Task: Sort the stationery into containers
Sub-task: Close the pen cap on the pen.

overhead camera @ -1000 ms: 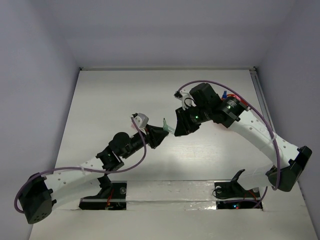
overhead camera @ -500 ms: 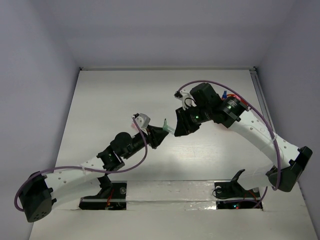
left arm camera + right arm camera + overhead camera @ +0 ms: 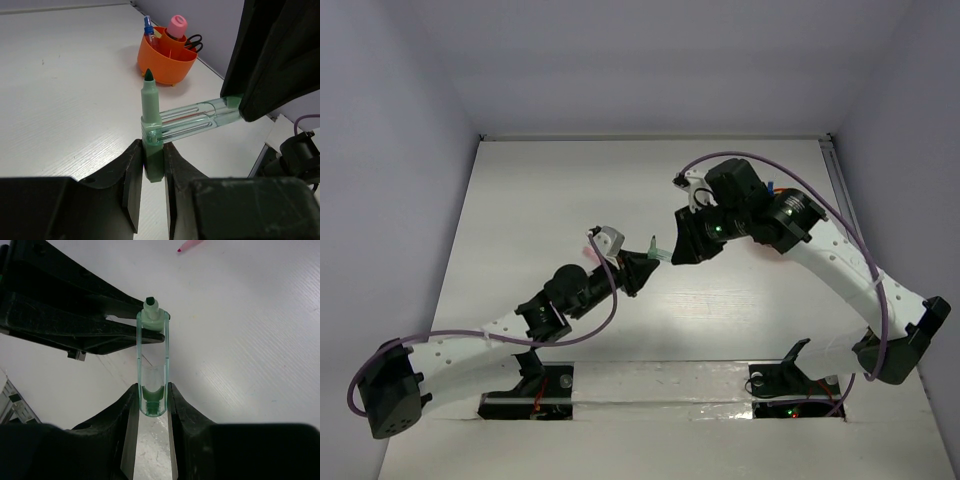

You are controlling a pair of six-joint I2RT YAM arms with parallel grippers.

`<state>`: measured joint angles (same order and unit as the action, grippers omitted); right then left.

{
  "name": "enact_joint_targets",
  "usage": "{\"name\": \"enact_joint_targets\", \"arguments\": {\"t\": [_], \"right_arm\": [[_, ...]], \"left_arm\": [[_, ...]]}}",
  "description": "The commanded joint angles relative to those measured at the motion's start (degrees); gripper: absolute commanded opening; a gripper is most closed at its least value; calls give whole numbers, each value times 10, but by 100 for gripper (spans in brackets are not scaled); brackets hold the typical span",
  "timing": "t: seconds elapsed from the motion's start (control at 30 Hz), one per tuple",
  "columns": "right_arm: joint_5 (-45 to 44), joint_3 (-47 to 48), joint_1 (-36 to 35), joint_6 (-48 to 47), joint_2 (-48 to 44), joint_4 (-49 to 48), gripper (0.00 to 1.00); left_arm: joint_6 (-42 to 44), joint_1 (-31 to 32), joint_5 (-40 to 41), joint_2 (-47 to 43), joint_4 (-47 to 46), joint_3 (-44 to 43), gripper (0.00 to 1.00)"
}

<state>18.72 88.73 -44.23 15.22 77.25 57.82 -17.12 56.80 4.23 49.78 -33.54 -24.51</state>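
We find the left pincer (image 3: 151, 161) clamping the green marker (image 3: 150, 107) upright above the worktop (image 3: 65, 75), the right pincer (image 3: 151, 396) gripping its clear cap (image 3: 151, 357) crosswise at the collar; we would align cap over tip before pressing.

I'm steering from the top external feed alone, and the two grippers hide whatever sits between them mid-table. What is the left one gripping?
Observer: In its wrist view, the left gripper is shut on a green marker. The marker stands upright with its dark tip bare.
Operator: So the cap is off. Where is it?
Observer: The right gripper pinches the clear green cap. The cap is held sideways, and its far end touches the marker's barrel.
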Motion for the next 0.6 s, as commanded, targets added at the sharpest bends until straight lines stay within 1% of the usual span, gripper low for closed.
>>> {"name": "enact_joint_targets", "arguments": {"t": [0.0,0.3,0.4,0.57], "right_arm": [[-58,44,5,0,-17,-57,0],[-105,65,5,7,-1,-141,0],[-115,72,5,6,10,-152,0],[-107,73,5,6,26,-162,0]], "left_arm": [[11,20,-2,5,1,-19,0],[15,42,0,8,2,-27,0],[12,47,-4,4,-1,-26,0],[14,47,-4,0,0,-31,0]]}}
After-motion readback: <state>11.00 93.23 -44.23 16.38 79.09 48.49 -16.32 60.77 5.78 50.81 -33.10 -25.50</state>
